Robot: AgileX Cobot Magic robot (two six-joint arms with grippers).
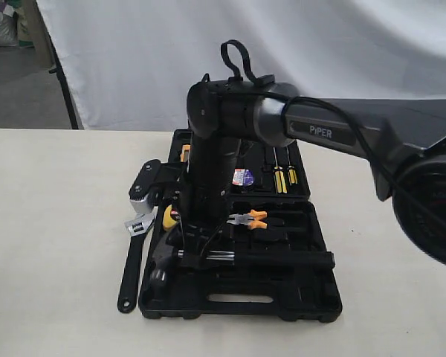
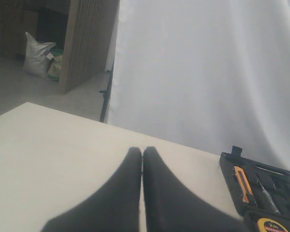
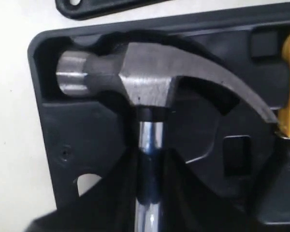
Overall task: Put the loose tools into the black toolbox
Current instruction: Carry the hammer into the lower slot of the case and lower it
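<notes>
The black toolbox lies open on the table. My right gripper reaches across to its near-left corner and is shut on the steel shaft of the claw hammer, just below the head. The hammer head is still above the toolbox's moulded recess; the black handle runs rightwards along the near half. The adjustable wrench lies on the table beside the box's left edge. The small tape roll with its blue-white label sits in the far half. My left gripper is shut and holds nothing, above bare table left of the toolbox.
A yellow tape measure, orange-handled pliers and yellow screwdrivers rest inside the box. A black-and-silver camera on my right wrist hangs at the box's left edge above the wrench head. A white curtain hangs behind the table.
</notes>
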